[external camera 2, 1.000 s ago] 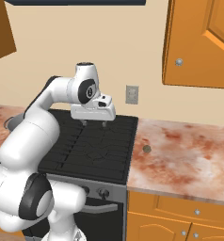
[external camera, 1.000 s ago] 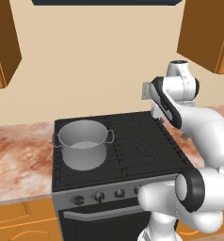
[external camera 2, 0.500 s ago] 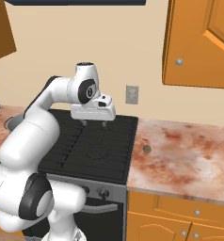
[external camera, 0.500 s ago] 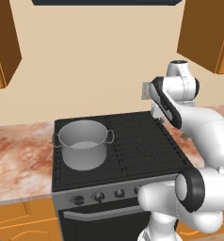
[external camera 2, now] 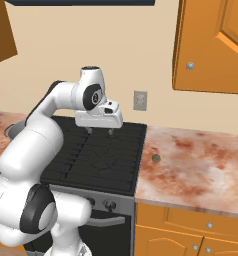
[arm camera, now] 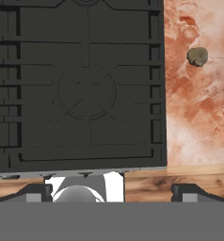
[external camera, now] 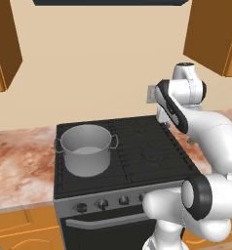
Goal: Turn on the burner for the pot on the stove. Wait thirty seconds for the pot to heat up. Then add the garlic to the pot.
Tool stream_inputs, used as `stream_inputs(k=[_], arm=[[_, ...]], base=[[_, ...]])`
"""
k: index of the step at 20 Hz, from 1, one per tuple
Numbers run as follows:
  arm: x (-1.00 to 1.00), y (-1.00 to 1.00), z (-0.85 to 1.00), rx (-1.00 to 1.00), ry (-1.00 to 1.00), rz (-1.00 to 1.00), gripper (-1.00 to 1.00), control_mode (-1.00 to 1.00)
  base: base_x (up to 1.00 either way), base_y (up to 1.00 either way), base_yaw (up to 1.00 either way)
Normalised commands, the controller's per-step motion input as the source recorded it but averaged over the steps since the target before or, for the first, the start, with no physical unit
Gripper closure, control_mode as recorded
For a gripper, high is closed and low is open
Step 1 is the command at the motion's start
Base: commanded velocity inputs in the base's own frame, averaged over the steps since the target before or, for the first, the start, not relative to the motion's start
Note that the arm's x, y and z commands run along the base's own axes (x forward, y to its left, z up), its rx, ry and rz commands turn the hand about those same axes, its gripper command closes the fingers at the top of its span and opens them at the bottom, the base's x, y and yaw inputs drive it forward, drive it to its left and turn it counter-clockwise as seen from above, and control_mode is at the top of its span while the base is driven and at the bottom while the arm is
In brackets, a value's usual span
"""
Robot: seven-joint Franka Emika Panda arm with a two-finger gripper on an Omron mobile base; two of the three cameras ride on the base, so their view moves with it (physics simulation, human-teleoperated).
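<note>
The grey pot (external camera: 86, 149) stands on the left front burner of the stove (external camera: 137, 161), its inside bare. A row of dark knobs (external camera: 102, 203) runs along the grey front panel. No flame shows on the grates. My gripper (external camera 2: 100, 131) hangs open above the right half of the cooktop (external camera 2: 106, 165), with nothing between its fingers (external camera 2: 110, 132). The garlic (external camera 2: 156, 158), a small grey-tan bulb, lies on the counter just right of the stove and apart from the gripper. In the hand view the garlic (arm camera: 197, 56) is at the upper right, beyond the cooktop's edge (arm camera: 161, 94).
A mottled red-brown counter (external camera 2: 201, 165) extends right of the stove, and another stretch (external camera: 20, 161) lies to its left. A grey outlet plate (external camera 2: 140, 100) is on the wall behind the gripper. Orange wall cabinets (external camera 2: 211, 45) hang above the right counter.
</note>
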Motion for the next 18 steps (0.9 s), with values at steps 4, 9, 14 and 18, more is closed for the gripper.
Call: stream_inputs(k=[4,9,14,18], arm=[[0.0,0.0,0.0,0.0,0.0,0.0,-1.0,-1.0],[0.0,0.0,0.0,0.0,0.0,0.0,-1.0,-1.0],[0.0,0.0,0.0,0.0,0.0,0.0,-1.0,-1.0],[0.0,0.0,0.0,0.0,0.0,0.0,-1.0,-1.0]], base=[[0.0,0.0,0.0],[0.0,0.0,0.0],[0.0,0.0,0.0],[0.0,0.0,0.0]])
